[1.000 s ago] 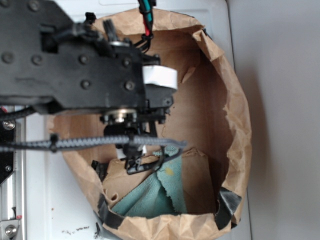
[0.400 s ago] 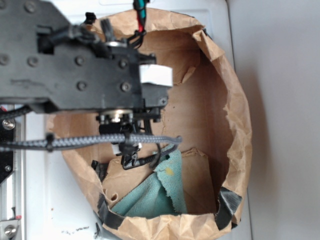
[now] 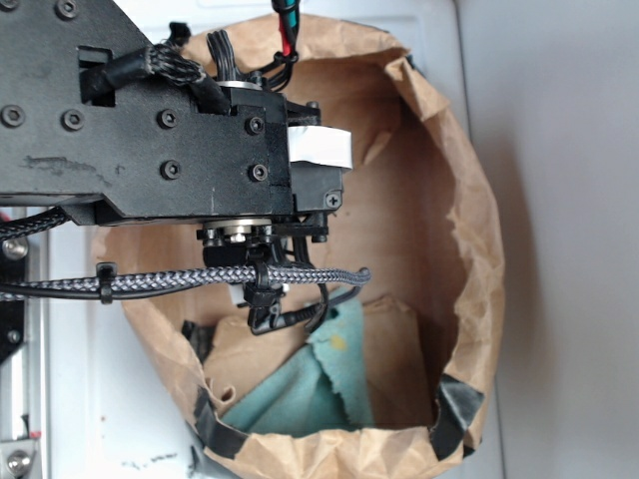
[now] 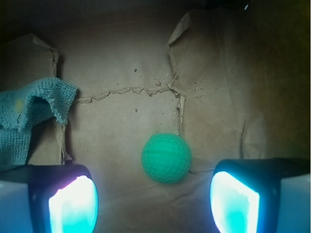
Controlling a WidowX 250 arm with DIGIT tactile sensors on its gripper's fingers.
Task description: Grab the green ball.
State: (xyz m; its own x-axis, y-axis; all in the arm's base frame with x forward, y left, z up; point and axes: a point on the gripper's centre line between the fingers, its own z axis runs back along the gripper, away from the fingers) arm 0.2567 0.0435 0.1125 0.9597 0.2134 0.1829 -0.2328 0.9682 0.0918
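Here, through the wrist camera, we saw our gripper (image 4: 154, 204) released, its two pads (image 4: 73, 204) spread wide at the bottom corners with nothing between them. Just beyond and between the pads lay the green ball (image 4: 166, 158), a dimpled mint sphere resting on the brown paper floor, touching neither pad. To the left, a little further off, the teal cloth (image 4: 29, 116) draped over a fold of paper, apart from the ball. Past the ball we saw a torn, creased seam crossing the floor of the paper bag (image 4: 121, 58). From the exterior view, our black arm (image 3: 150, 120) hung over the bag's open mouth and hid the ball; the cloth (image 3: 310, 389) showed in the lower part of the bag (image 3: 479, 259).
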